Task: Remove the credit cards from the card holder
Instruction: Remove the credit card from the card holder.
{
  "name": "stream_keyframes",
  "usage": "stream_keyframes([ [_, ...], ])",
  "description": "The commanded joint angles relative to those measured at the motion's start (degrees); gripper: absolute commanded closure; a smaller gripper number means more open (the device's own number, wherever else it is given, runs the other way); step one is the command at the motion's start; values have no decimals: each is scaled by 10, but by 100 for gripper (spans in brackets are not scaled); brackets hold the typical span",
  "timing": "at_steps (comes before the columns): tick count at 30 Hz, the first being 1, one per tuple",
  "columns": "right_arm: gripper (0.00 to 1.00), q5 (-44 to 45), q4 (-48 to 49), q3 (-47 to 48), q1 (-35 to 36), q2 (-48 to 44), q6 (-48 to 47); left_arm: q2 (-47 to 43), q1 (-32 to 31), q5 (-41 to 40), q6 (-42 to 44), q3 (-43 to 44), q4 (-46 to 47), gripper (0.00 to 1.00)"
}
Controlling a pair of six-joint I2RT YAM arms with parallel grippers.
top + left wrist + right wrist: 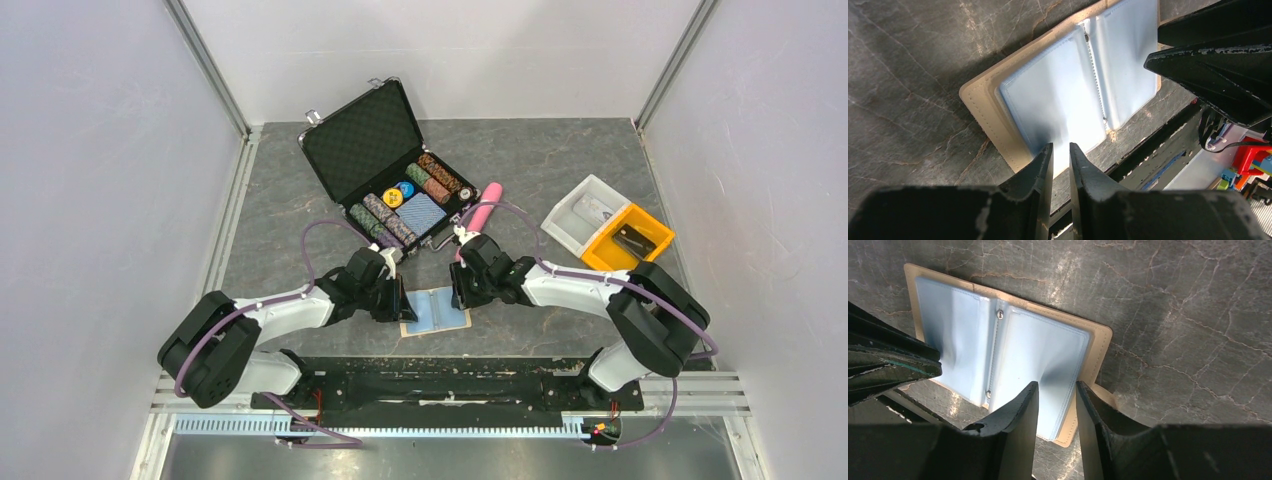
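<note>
The tan card holder (435, 311) lies open flat on the grey table between my two grippers, with its pale blue plastic pockets (1058, 95) facing up. I cannot tell the credit cards apart from the pockets. My left gripper (398, 300) hangs over the left page's near edge (1061, 146), its jaws a narrow gap apart with nothing between them. My right gripper (458, 292) is over the right page's outer edge (1057, 385), jaws open wider and empty. The holder's tan rim (1098, 347) and small tab (1105, 392) show beside the right fingers.
An open black foam-lined case (370, 140) with poker chips stands behind the holder. A pink object (480, 215) lies to its right. A white tray (585, 212) and a yellow tray (630, 238) sit at the right. The black base plate (440, 380) runs along the near edge.
</note>
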Motion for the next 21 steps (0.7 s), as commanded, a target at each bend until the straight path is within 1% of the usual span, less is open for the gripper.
stream_keyframes([
  [1, 66, -40, 49, -9, 2, 3, 13, 7, 0, -12, -8, -6, -5, 75],
  [12, 70, -103, 123, -32, 2, -12, 43, 5, -1, -13, -9, -9, -3, 75],
  [21, 71, -124, 142, -34, 2, -24, 51, 3, 0, -13, -10, -9, -3, 74],
])
